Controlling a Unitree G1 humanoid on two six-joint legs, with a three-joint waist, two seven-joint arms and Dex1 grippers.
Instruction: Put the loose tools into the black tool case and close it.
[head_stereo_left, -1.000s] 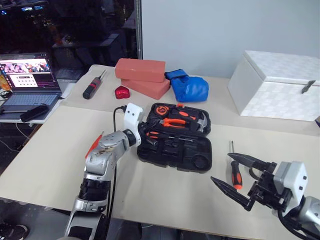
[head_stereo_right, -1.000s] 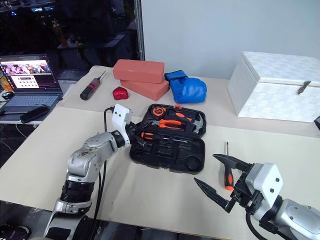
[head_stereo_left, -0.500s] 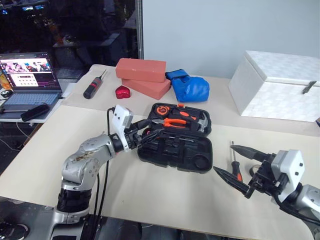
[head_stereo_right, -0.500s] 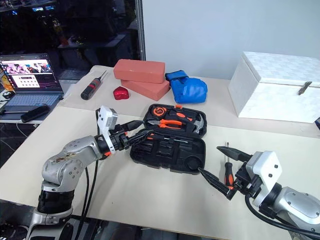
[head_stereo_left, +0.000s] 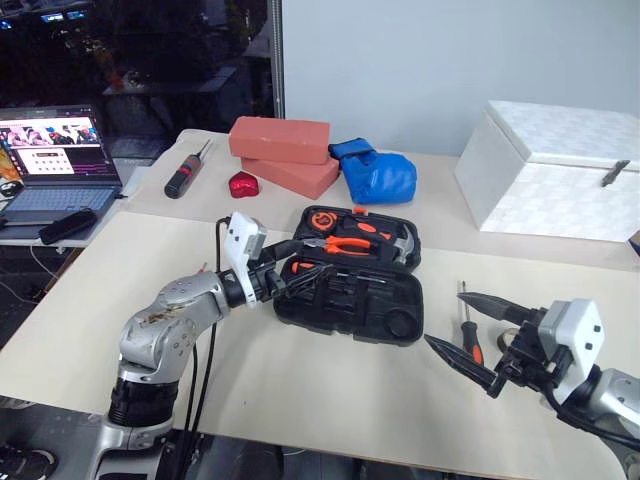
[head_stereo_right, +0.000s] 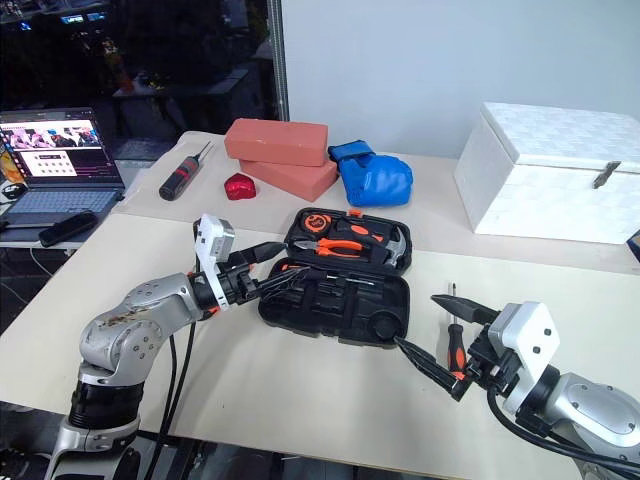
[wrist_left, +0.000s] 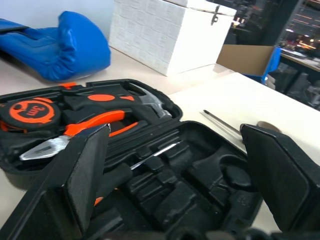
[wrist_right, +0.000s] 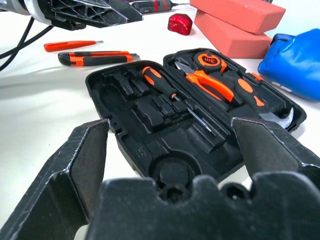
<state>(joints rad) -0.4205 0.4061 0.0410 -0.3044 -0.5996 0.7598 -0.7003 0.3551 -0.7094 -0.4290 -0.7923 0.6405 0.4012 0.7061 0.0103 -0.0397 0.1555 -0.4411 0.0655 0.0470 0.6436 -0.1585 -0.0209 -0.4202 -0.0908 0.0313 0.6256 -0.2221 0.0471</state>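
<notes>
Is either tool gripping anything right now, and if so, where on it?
Nothing is held. The left tool is open at the edge of the black tool case, above the screwdriver lying in its recess. The right tool is open around nothing.

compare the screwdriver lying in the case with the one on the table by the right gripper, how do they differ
The screwdriver in the case sits in a recess of the black tool case; the screwdriver on the table lies loose on the table, right of the case. The cased one's handle is black and orange, like the loose one's. Both have slim metal shafts.
</notes>
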